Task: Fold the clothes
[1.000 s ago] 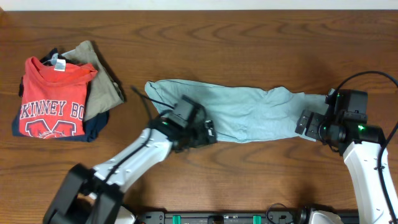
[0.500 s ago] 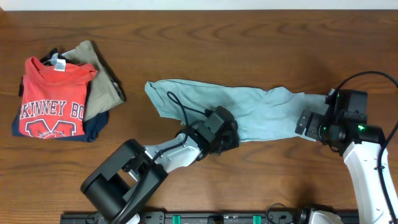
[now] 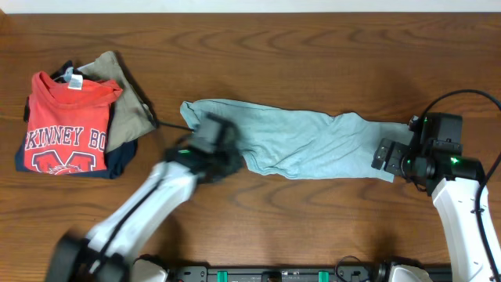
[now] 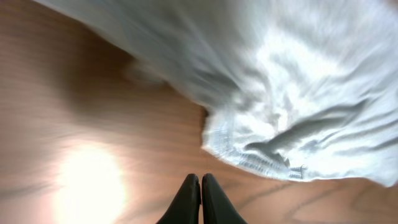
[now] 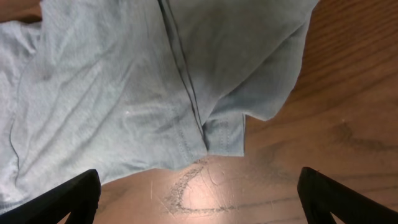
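The clothes (image 3: 305, 145) are one pale blue-grey garment stretched left to right across the middle of the table. My left gripper (image 3: 225, 160) is blurred at its left front edge. In the left wrist view its fingers (image 4: 200, 186) are pressed together over bare wood with nothing between them. The garment's hem (image 4: 249, 158) lies just ahead of the tips. At the garment's right end my right gripper (image 3: 383, 157) stands open. Its wide-spread fingers (image 5: 74, 199) flank bare table in front of a sleeve corner (image 5: 224, 134).
A pile of folded clothes sits at the far left: a red T-shirt (image 3: 66, 125) with white lettering on top, an olive-tan garment (image 3: 129, 102) behind it and dark fabric (image 3: 121, 157) beneath. A scuffed curved mark (image 5: 186, 186) shows on the wood by the right gripper.
The left gripper has shut, and the left arm has moved a little to the left along the garment's front edge. The right arm has not moved.
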